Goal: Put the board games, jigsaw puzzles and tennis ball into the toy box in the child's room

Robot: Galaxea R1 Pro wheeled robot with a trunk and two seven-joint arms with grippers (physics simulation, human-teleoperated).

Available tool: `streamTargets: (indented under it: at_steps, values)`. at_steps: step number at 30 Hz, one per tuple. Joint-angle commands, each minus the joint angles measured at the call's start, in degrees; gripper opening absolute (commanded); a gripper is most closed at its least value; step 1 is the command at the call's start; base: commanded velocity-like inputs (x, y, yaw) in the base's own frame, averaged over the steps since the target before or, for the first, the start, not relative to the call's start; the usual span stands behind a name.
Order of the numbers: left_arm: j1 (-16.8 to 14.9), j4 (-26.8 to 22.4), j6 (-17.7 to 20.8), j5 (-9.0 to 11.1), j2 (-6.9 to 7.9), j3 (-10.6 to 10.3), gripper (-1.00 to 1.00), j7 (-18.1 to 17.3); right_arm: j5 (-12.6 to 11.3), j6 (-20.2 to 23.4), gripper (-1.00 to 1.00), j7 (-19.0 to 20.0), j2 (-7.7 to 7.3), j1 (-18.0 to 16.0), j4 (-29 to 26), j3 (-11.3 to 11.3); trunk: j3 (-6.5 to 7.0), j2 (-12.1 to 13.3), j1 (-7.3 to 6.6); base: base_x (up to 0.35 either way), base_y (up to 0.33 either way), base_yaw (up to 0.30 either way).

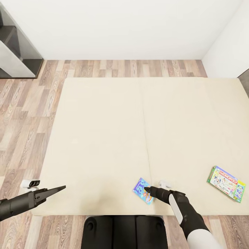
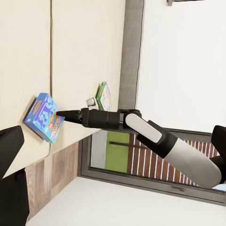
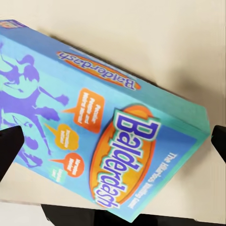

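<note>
Right now the blue Balderdash carton (image 1: 143, 190) lies flat on the cream bed (image 1: 103, 138), close to its near edge and a little left of the middle seam. Its lid shows an orange oval with the title and purple figures in the right wrist view (image 3: 108, 141). The right gripper (image 1: 148, 189) points at this carton with its tip over the carton's right side; its fingers are spread wide, one dark tip (image 3: 10, 150) showing at each side of the carton in the wrist view, and whether they touch it I cannot tell. From the left wrist camera the same gripper (image 2: 60, 113) meets the carton (image 2: 43, 117) at its edge. Further right on the bed, near the edge, lies the green-bordered Monopoly carton (image 1: 226, 183), well apart from the first. The left gripper (image 1: 58, 189) hangs over the bed's near left corner, its fingers spread wide open. Wood-plank floor (image 1: 27, 114) surrounds the bed.
</note>
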Motion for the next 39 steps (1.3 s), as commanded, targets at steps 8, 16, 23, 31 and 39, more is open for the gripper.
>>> streamTargets:
  at_steps: [8, 16, 23, 31, 39]
  values:
    - [-0.01, -0.03, 0.61, -0.03, 0.03, -0.03, 1.0, -0.23, -0.06, 0.36, 1.0, 0.23, 0.07, -0.01, -0.08, -0.17, -0.06, -0.09, 0.03, 0.0, 0.032, 0.0]
    - [0.0, -0.02, 0.64, -0.03, 0.02, -0.04, 1.0, -0.23, -0.06, 0.3, 1.0, 0.23, 0.07, -0.01, -0.08, -0.04, -0.06, -0.09, 0.03, 0.0, 0.002, 0.0]
    - [0.0, -0.02, 0.62, -0.03, 0.02, -0.04, 1.0, -0.23, -0.06, 0.29, 1.0, 0.23, 0.21, -0.01, -0.08, -0.01, -0.06, -0.09, 0.03, 0.0, 0.011, 0.0]
    - [0.0, -0.07, 0.64, -0.03, 0.03, -0.04, 1.0, -0.23, -0.06, 0.29, 1.0, 0.23, 0.25, -0.01, -0.08, 0.02, -0.06, -0.09, 0.03, 0.0, 0.084, 0.0]
    - [0.0, -0.01, 0.62, -0.03, -0.01, -0.04, 1.0, -0.23, -0.06, 0.29, 1.0, 0.23, 0.25, -0.01, -0.08, 0.02, -0.06, -0.09, 0.03, 0.0, 0.036, 0.0]
